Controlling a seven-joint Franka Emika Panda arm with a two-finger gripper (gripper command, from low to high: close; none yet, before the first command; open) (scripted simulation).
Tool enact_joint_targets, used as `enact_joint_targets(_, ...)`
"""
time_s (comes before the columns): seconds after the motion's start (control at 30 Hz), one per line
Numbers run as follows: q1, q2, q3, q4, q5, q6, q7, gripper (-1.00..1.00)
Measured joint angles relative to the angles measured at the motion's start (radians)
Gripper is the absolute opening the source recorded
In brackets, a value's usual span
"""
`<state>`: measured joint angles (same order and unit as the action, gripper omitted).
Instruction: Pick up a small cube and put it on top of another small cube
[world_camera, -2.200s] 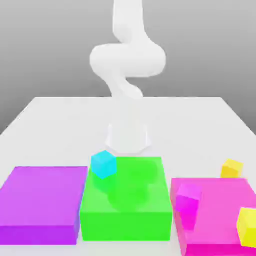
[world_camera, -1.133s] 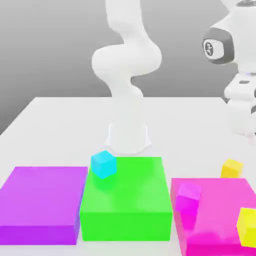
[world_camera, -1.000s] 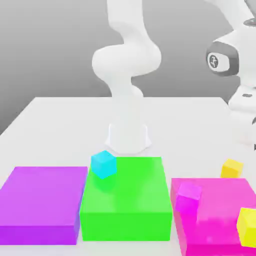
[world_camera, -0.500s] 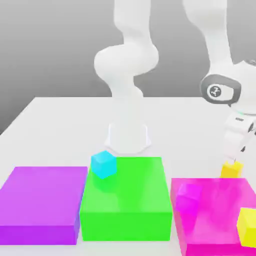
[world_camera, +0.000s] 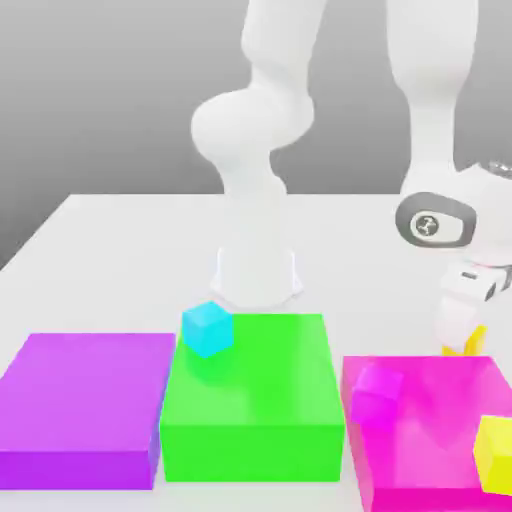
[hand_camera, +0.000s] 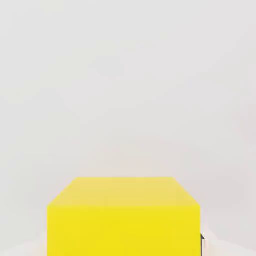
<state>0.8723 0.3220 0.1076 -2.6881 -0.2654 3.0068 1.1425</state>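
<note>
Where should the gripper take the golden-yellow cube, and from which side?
From above, across two opposite upright faces of the golden-yellow cube. It sits flat on the white table behind the pink block, sides flat and parallel. The gripper is already down on it, shut on the cube.

White rounded arm (world_camera: 255, 130), grey joint cap (world_camera: 433, 225), prob. logo

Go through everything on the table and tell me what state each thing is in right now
gripper: shut on the golden-yellow cube
golden-yellow cube: gripped, on the table
cyan cube: free, on the green block
magenta cube: resting on the pink block
lemon-yellow cube: resting on the pink block
purple block: bare
</note>
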Motion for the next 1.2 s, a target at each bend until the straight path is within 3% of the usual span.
enact_joint_targets(0.37,-0.081,-0.223,0.122,-0.046,0.189,-0.175,-0.148,-1.0)
enact_joint_targets(0.53,-0.157,-0.278,0.134,-0.061,0.33,-0.23,-0.459,-1.0)
enact_joint_targets(0.83,-0.224,-0.37,0.052,-0.081,0.487,-0.331,-1.015,-1.0)
enact_joint_targets(1.2,-0.287,-0.494,-0.093,-0.11,0.508,-0.443,-1.576,-1.0)
